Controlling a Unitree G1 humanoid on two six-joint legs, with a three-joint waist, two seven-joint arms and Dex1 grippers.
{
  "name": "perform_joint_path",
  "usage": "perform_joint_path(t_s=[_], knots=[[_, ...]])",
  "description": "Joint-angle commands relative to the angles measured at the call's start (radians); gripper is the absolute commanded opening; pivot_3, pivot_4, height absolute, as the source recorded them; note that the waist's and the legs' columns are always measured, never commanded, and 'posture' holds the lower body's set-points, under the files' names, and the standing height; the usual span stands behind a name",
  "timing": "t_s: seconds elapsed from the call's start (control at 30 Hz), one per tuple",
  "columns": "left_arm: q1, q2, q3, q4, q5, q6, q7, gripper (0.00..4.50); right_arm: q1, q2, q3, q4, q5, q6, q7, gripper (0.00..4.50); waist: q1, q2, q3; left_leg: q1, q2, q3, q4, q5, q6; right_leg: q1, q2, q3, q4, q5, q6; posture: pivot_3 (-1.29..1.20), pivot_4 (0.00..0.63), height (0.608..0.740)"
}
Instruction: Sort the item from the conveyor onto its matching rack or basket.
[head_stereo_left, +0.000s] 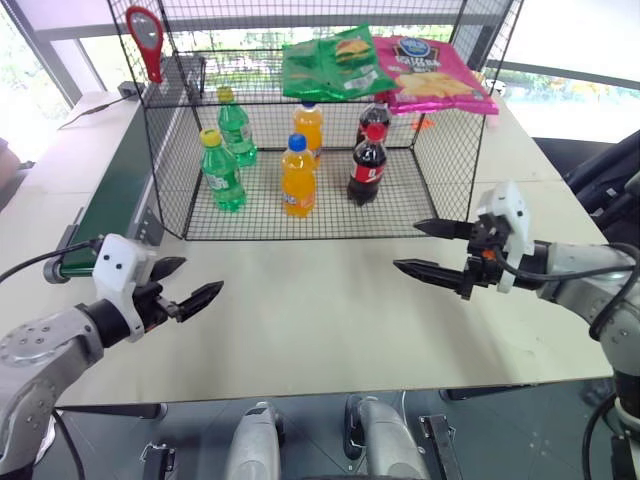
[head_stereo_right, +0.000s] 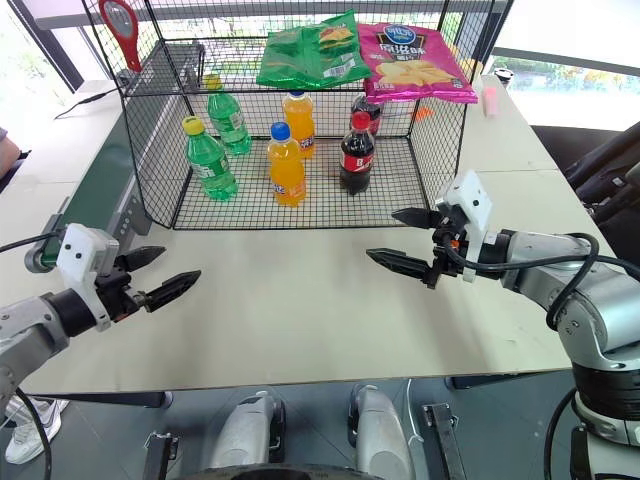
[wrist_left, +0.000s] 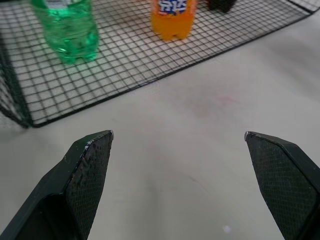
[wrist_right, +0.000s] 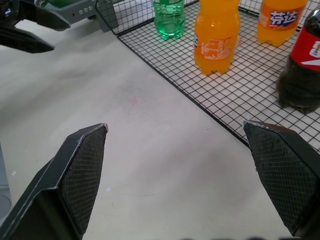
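1. Hovering over the pale table (head_stereo_left: 330, 320), the left gripper (head_stereo_left: 190, 288) has its two black fingers spread apart, holding nothing.
2. Opposite it, the right gripper (head_stereo_left: 425, 250) is likewise spread wide and empty, pointing toward the left one.
3. No red crisp bag can be made out; the long dark green conveyor belt (head_stereo_left: 115, 190) runs along the left of the black wire-mesh cage (head_stereo_left: 170, 150).
4. On the cage's flat wire-grid top shelf (head_stereo_left: 250, 45) lie a green bag (head_stereo_left: 335, 65) and a pink bag (head_stereo_left: 435, 72), side by side.
5. Green, orange and cola bottles stand upright on the lower grid floor (head_stereo_left: 300, 215).
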Motion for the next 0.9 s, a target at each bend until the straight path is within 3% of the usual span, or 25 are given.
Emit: perform_joint_path(t_s=[0.03, 0.9], knots=[[0.000, 0.007, 0.028, -0.039, -0.064, -0.002, -0.047, 4.44, -0.030, 0.010, 0.001, 0.008, -0.022, -0.031, -0.012, 4.50, 0.000, 0.000, 0.000, 0.000, 0.000, 0.000, 0.000, 0.000, 0.000, 0.000, 0.000, 0.000, 0.000, 0.000, 0.000, 0.00, 0.150, 0.740], [-0.041, 0.002, 0.020, -0.001, -0.129, -0.001, -0.063, 4.44, -0.037, 0.020, 0.010, 0.015, -0.035, -0.043, -0.005, 4.50, 0.000, 0.000, 0.000, 0.001, 0.000, 0.000, 0.002, 0.000, 0.000, 0.001, 0.000, 0.000, 0.002, 0.001, 0.001, 0.00, 0.150, 0.740]])
